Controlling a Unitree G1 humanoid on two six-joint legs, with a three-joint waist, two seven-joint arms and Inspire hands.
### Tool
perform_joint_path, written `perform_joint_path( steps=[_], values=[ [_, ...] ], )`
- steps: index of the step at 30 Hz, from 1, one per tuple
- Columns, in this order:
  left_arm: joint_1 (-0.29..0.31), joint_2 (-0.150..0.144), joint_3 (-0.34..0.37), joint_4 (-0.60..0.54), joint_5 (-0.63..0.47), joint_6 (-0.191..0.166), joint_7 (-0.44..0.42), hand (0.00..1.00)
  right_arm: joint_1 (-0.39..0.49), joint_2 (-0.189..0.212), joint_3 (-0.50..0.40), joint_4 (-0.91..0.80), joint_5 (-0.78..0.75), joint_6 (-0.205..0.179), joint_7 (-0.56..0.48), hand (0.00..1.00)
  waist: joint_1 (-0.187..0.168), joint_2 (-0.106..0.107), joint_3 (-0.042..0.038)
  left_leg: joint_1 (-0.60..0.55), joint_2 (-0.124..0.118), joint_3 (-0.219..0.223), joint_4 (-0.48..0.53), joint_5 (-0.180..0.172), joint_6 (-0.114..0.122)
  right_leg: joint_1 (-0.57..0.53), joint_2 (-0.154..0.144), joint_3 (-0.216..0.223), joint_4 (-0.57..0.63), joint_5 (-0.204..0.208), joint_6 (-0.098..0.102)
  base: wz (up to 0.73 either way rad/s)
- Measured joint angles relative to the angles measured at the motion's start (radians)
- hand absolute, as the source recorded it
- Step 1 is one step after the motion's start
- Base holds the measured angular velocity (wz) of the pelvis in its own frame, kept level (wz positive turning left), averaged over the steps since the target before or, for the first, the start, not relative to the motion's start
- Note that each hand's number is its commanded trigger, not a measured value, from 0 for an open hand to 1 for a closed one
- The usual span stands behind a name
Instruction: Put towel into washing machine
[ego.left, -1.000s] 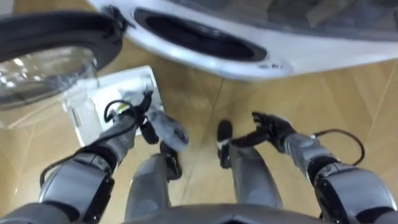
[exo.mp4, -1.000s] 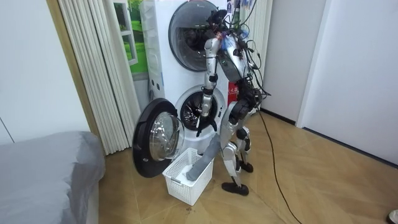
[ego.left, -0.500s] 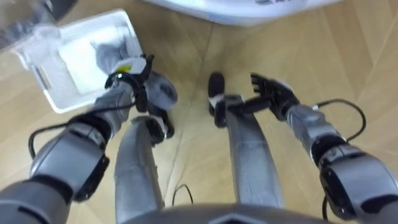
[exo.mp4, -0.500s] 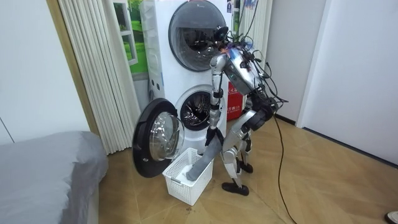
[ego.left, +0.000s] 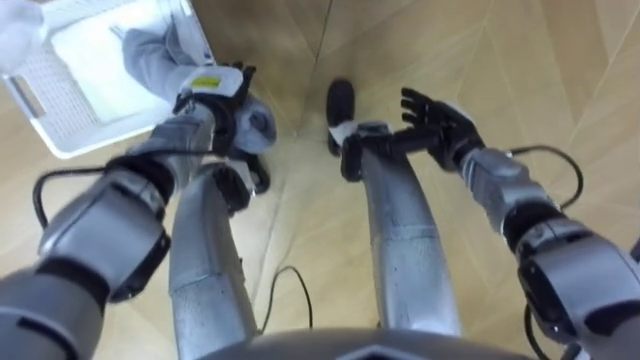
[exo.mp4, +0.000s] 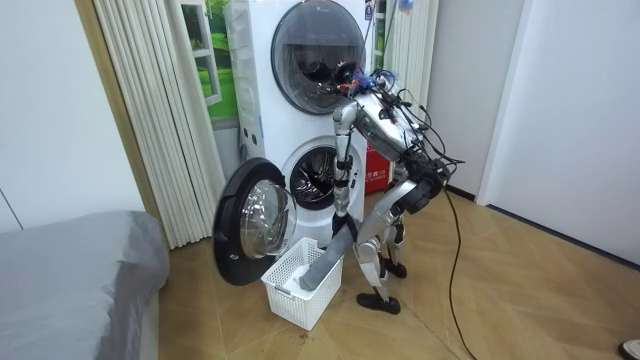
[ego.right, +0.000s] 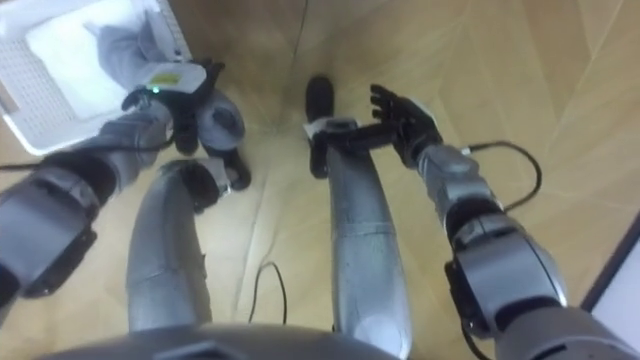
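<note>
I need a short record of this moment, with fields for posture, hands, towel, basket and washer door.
posture: bent forward before the washer
left hand: open at the towel, beside the basket
right hand: open, empty, over the floor
towel: grey, running from the basket up to the left hand
basket: white, on the floor by the door
door: open

Basket (ego.left: 45, 100) gets chopped off by the top and left edges in both eye views, so its far corner is out of frame. The left hand (ego.left: 222, 100) and its wrist cover the stretch of towel (ego.left: 150, 50) that passes beneath them. In the room view the towel's bottom end drops behind the basket wall. The robot's arm crosses the washing machine (exo.mp4: 288, 150) opening, and the drum inside can be made out.
</note>
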Motion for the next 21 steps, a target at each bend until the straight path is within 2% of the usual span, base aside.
perform_joint_path(
  steps=[2,10,16,21],
  values=[
    [-0.013,0.009,-0.020,0.000,0.001,-0.001,-0.001,1.00,-0.008,-0.005,0.012,0.000,0.002,-0.001,0.000,0.00,-0.001,0.000,0.0001,-0.009,0.001,-0.002,0.002,0.000,0.000,-0.005,0.000,-0.003,0.000,0.000,0.000,0.00],
    [-0.057,0.034,-0.020,0.001,0.001,-0.001,0.003,1.00,-0.033,-0.010,0.011,0.006,0.022,-0.002,-0.013,0.00,-0.022,-0.003,0.0022,-0.016,0.007,0.001,-0.004,-0.003,0.002,-0.009,-0.002,-0.002,-0.007,0.000,0.000,0.00],
    [-0.059,0.031,-0.027,0.001,0.001,-0.001,0.024,1.00,-0.033,-0.029,0.012,0.027,0.035,-0.001,-0.018,0.00,-0.026,-0.004,0.0030,-0.015,0.003,0.003,-0.015,-0.002,0.002,-0.011,-0.001,0.000,-0.011,-0.005,0.004,0.00],
    [-0.029,0.029,-0.030,0.003,0.000,-0.001,0.028,1.00,-0.024,-0.028,0.028,0.039,0.040,0.001,-0.021,0.00,-0.026,-0.004,0.0032,0.010,-0.001,0.002,-0.025,-0.003,0.002,0.014,-0.001,-0.003,-0.022,-0.009,0.006,0.00]
  ],
)
